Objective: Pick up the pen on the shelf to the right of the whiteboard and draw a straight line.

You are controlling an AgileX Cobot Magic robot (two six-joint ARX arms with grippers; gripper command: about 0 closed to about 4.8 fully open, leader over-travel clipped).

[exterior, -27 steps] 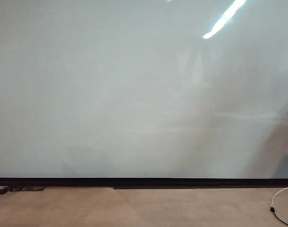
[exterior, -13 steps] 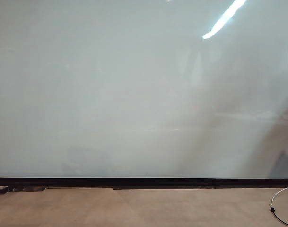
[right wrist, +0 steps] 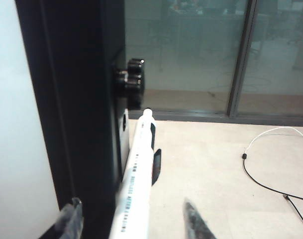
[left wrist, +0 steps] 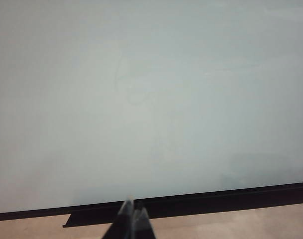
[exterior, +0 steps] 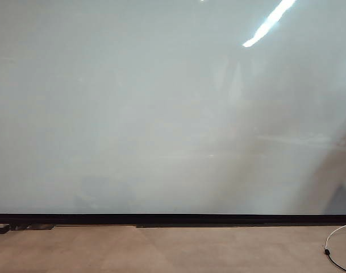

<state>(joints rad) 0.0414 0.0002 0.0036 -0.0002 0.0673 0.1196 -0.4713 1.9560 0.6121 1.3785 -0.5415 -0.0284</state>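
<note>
The whiteboard (exterior: pixel 161 114) fills the exterior view as a glossy pale sheet with a black strip (exterior: pixel 173 218) along its bottom; neither gripper appears there. In the right wrist view the pen (right wrist: pixel 136 184), white with dark print, runs along the board's black side frame (right wrist: pixel 76 99). My right gripper (right wrist: pixel 131 202) is open, one finger (right wrist: pixel 71 219) on each side of the pen with a gap on both sides. A small black bracket (right wrist: pixel 156 167) sits against the pen; the shelf itself I cannot make out. My left gripper (left wrist: pixel 133 208) is shut, low before the whiteboard (left wrist: pixel 151 99). No straight line shows.
A black knob (right wrist: pixel 131 82) juts from the frame above the pen's tip. A white and black cable (right wrist: pixel 270 164) lies on the beige floor, also seen as a cable (exterior: pixel 332 244) at the exterior view's lower right. Glass doors (right wrist: pixel 201 50) stand behind.
</note>
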